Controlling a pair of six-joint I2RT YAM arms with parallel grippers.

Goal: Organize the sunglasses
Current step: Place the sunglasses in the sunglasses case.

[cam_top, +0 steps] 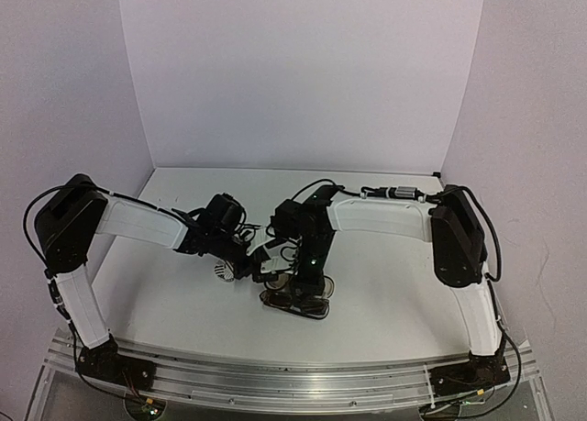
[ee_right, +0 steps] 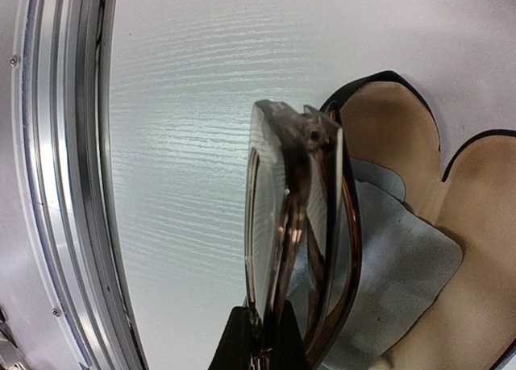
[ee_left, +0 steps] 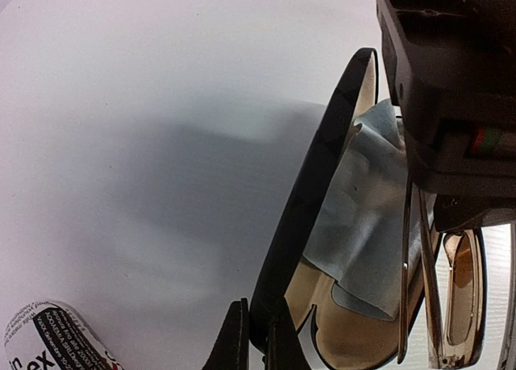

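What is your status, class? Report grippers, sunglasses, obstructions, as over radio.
Left gripper shut on black case rim. Right gripper shut on brown sunglasses, folded, at the open case. Light-blue cloth inside case, may crowd them.

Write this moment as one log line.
left gripper: shut on case rim | right gripper: shut on brown sunglasses | cloth: inside case

Brown-framed, amber-lensed sunglasses (ee_right: 297, 217); a black case (ee_right: 395, 128) lined in tan; a pale blue cloth (ee_right: 403, 265); a plain white bench (ee_right: 177, 144).
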